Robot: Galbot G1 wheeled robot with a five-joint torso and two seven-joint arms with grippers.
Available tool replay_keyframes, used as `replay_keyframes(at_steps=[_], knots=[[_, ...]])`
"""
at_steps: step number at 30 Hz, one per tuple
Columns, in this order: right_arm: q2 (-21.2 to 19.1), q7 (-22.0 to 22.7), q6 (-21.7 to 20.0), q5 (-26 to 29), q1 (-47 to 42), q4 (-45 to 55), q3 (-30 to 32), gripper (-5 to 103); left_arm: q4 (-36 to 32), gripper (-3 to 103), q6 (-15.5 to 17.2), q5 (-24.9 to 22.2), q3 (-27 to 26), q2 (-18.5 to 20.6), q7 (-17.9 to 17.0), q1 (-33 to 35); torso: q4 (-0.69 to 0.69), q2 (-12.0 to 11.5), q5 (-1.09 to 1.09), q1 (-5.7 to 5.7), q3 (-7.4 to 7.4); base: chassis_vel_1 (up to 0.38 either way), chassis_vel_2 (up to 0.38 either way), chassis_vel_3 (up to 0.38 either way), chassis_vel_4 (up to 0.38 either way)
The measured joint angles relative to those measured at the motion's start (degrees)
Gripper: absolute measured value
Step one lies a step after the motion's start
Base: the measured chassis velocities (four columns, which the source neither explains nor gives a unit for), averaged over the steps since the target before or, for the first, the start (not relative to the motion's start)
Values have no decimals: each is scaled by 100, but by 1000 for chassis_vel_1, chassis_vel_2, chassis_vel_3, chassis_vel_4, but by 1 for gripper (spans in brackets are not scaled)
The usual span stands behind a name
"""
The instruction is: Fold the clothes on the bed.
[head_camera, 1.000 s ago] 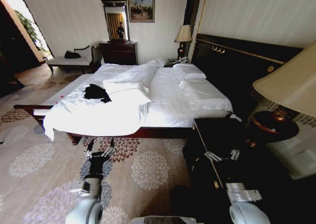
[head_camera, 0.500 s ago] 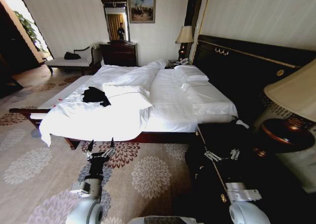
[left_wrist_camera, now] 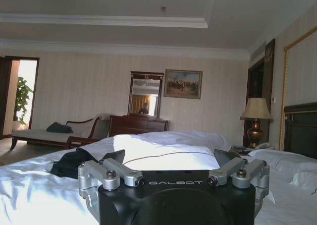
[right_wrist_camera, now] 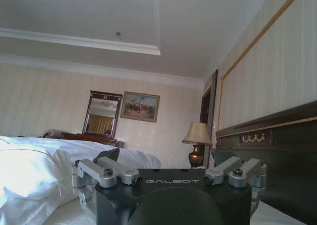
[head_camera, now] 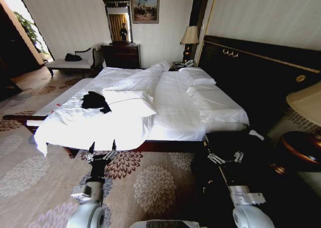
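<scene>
- My left gripper (head_camera: 100,152) is held out low in front of me, above the flowered carpet (head_camera: 150,183) just short of the bed's near side, fingers spread wide, nothing between them.
- In the left wrist view, the same gripper (left_wrist_camera: 171,158) is spread, both fingertips level with the duvet top.
- My right gripper (head_camera: 225,158) is held out over the dark nightstand (head_camera: 235,147) beside the headboard, fingers spread, empty.
- In the right wrist view, the gripper (right_wrist_camera: 166,160) is also spread, with a pillow (right_wrist_camera: 29,178) to one side and the dark headboard (right_wrist_camera: 277,150) to the other.
- The black T-shirt (head_camera: 96,100) lies crumpled in a heap on the white duvet (head_camera: 95,125), on the foot half of the bed (head_camera: 175,112), toward my left. No lettering readable.
- It is just beside a white pillow (head_camera: 129,101) lying across the duvet.
- The left wrist view shows the shirt (left_wrist_camera: 69,163) as a dark lump on the bedding, near my left finger but apart from it.
- Neither gripper touches the shirt or the bedding.
</scene>
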Motion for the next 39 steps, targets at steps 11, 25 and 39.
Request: replay_keyframes(at_steps=[11, 25, 39], knots=[[22, -2, 3, -8, 7, -11, -7, 100, 0, 100, -2, -15, -8, 12, 1, -5, 0, 0, -1, 0, 0, -112, 110, 113, -122], [29, -6, 2, -33, 7, -13, -9, 100, 7, 100, -14, -19, -7, 9, 4, 2, 0, 0, 0, 0, 0, -106, 108, 105, -105], [27, -6, 9, -36, 26, -39, -16, 100, 18, 100, -26, -7, -9, -2, 7, 6, 0, 0, -1, 2, 1, -156, 155, 149, -148]])
